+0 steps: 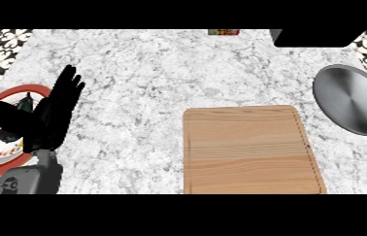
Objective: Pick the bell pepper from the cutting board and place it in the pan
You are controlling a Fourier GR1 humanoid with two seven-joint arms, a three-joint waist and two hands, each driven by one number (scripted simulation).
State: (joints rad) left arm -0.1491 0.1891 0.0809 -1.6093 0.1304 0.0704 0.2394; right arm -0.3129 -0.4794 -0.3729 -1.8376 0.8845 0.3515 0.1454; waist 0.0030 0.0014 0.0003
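Note:
The wooden cutting board [247, 150] lies at the lower middle of the counter, and its top shows nothing on it. A grey round pan [345, 104] sits at the right edge, partly cut off by the view. No bell pepper shows anywhere in plain sight. My left hand [52, 114] stands at the left edge, open with its fingers straight and pointing up, holding nothing. It is far from both the board and the pan. My right hand does not show.
A red-rimmed round dish [22, 90] lies at the left edge, partly hidden behind my left hand, with a dark green item in it. A black object [315, 37] is at the back right, and a small colourful item [224, 32] at the back edge.

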